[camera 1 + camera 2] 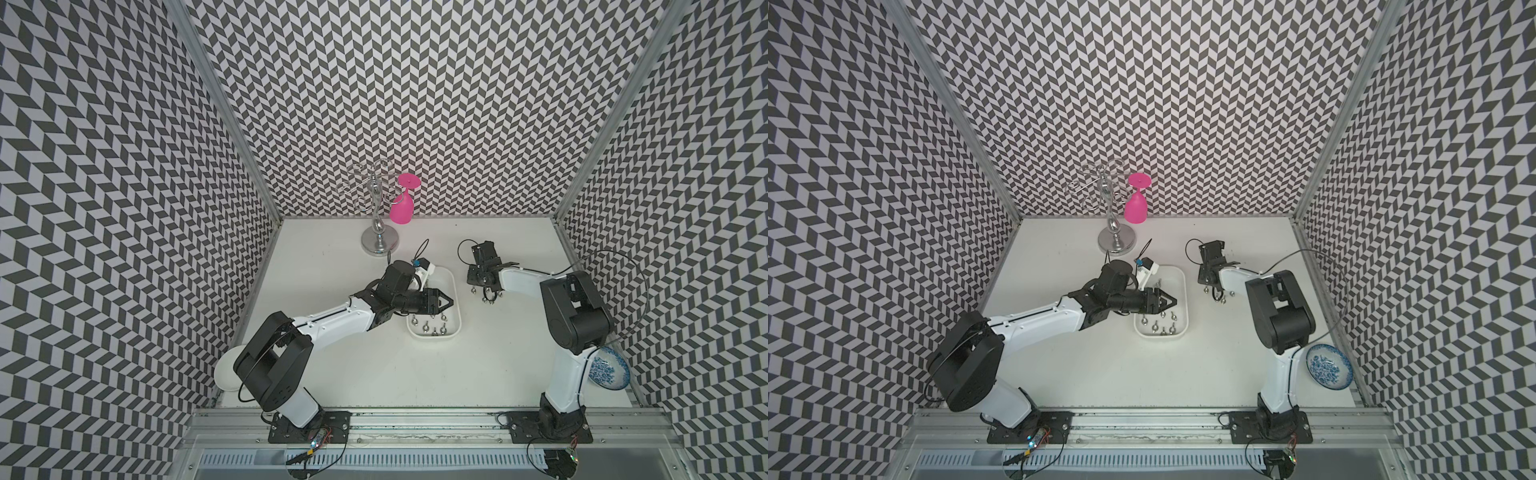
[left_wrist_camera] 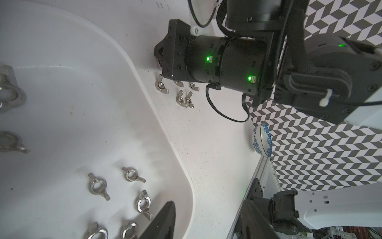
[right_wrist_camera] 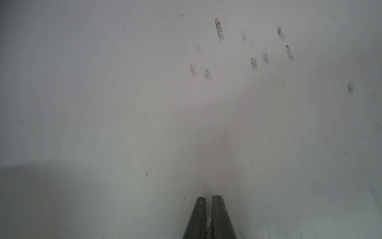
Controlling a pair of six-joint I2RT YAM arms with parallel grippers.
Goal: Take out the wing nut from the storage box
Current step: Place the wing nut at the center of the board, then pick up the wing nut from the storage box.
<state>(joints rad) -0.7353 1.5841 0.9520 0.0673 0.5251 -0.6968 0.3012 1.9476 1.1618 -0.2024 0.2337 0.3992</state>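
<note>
In both top views we see a white table (image 1: 374, 374) inside zigzag-patterned walls. The storage box (image 1: 432, 337) (image 1: 1160, 336) sits mid-table. The left gripper (image 1: 448, 300) (image 1: 1170, 302) hovers over the middle of the box, its fingers partly apart with nothing between them. Wing nuts (image 1: 424, 327) lie at the near end of the box. Just right of the box, the right gripper (image 1: 478, 282) points down at the table, with loose nuts (image 1: 487, 296) clustered on the near side of it.

From the left wrist we count about seven wing nuts (image 2: 97, 186) on the box floor and five loose nuts (image 2: 184, 97) on the table outside the rim. A glint at the right gripper's tip (image 2: 158, 61) may be another nut; we cannot tell.

From the right wrist we see two dark fingers (image 3: 197, 217) pressed almost together, only a thin slit between, over scuffed bare table. Whether they pinch anything is unclear.

We judge the task partway: some nuts are out, and more wait in the box
</note>
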